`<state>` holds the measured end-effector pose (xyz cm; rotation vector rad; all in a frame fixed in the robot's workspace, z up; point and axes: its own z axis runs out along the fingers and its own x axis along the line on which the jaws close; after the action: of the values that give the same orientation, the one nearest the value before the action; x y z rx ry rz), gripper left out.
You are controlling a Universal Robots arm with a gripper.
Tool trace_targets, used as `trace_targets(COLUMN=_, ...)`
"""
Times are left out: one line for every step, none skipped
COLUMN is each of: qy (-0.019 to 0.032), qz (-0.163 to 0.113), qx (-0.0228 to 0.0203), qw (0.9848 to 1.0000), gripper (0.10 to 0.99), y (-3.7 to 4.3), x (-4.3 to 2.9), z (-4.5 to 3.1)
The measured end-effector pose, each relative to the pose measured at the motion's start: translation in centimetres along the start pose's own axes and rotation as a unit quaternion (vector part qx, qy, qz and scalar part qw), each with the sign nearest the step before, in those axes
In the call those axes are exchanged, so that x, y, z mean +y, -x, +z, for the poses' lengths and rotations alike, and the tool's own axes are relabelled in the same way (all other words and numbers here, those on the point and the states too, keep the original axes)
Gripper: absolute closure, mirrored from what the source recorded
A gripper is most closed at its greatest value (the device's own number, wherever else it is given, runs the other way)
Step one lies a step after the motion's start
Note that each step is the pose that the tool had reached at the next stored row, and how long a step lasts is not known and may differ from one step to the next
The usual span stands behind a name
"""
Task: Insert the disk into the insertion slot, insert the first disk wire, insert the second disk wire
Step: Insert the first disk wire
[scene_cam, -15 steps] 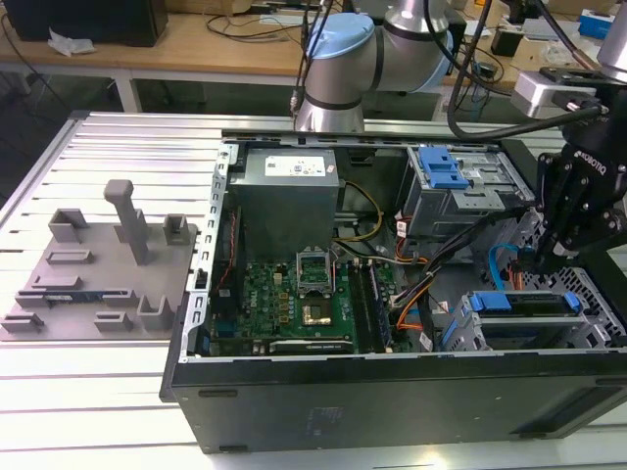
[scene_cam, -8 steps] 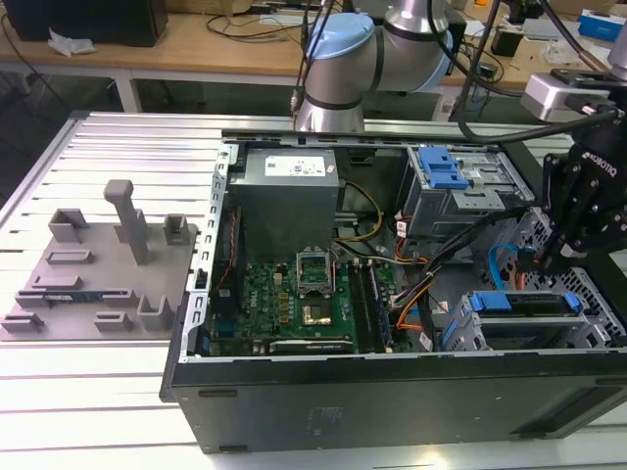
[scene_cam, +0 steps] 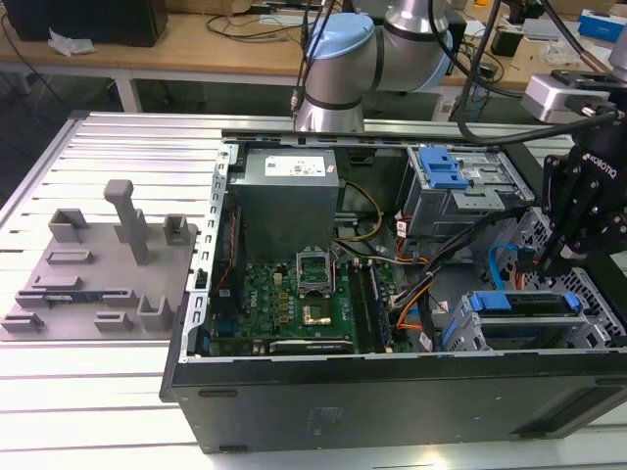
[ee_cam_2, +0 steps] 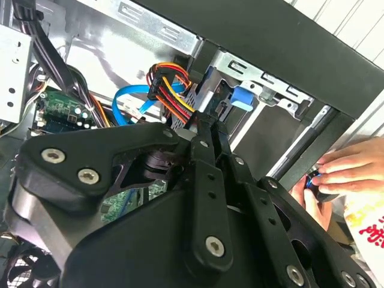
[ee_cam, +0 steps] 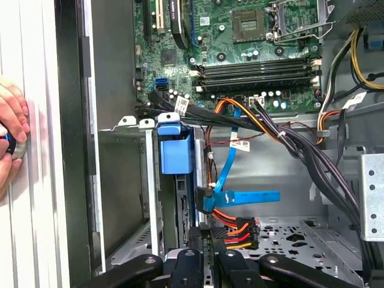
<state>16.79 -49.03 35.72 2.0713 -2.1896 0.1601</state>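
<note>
Black sheet-steel computer case (scene_cam: 392, 411), side open, lying on a ribbed table.

Robot arm (scene_cam: 343, 59): reaches over the case from its far side.

Insertion slot (scene_cam: 458, 331): grey perforated bay at the exterior view's right, beside the case's near wall.

Disk (scene_cam: 524, 304): seated in that slot, blue caddy edge uppermost.

Gripper (ee_cam: 205, 240): fingers drawn together, apparently on the black plug of the multicoloured disk wire (ee_cam: 237, 233), just beside the disk.

Blue disk wire (ee_cam: 240, 197): close by. Whether its plug is home in the disk cannot be told.

Hand (ee_cam: 9, 138): outside the case wall.

Hazard, judged: a tilted plug could jam against the socket, and the blue wire could snag the fingers.

Orientation: the disk's visible long edge runs left to right in the exterior view. Its socket side is judged to face the gripper.
</note>
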Motion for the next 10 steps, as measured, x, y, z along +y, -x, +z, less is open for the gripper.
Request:
trace_targets(qy=-0.0003, qz=0.000, qx=0.0001, qw=1.0000, gripper=0.922, y=0.00, x=0.01, z=0.01)
trace_targets(qy=-0.0014, qz=0.001, qx=-0.0001, qw=1.0000, gripper=0.922, y=0.00, x=0.01, z=0.03)
trace_targets(qy=-0.0016, qz=0.001, qx=-0.0001, qw=1.0000, gripper=0.922, y=0.00, x=0.01, z=0.03)
trace_targets(qy=-0.0017, qz=0.000, qx=-0.0001, qw=1.0000, gripper=0.922, y=0.00, x=0.00, z=0.03)
trace_targets(qy=-0.0017, qz=0.001, qx=0.0000, qw=1.0000, gripper=0.922, y=0.00, x=0.01, z=0.03)
trace_targets(qy=-0.0019, qz=0.001, qx=-0.0004, qw=1.0000, gripper=0.922, y=-0.02, x=0.02, z=0.05)
trace_targets(qy=-0.0029, qz=0.001, qx=-0.0092, qw=1.0000, gripper=0.922, y=-0.23, x=0.01, z=0.08)
trace_targets(qy=-0.0028, qz=0.001, qx=-0.0229, qw=0.9997, gripper=0.922, y=-0.58, x=-0.01, z=0.14)
trace_targets(qy=-0.0026, qz=0.001, qx=-0.0283, qw=0.9996, gripper=0.922, y=-0.76, x=-0.02, z=0.17)
trace_targets(qy=-0.0025, qz=0.000, qx=-0.0332, qw=0.9994, gripper=0.922, y=-0.92, x=-0.03, z=0.19)
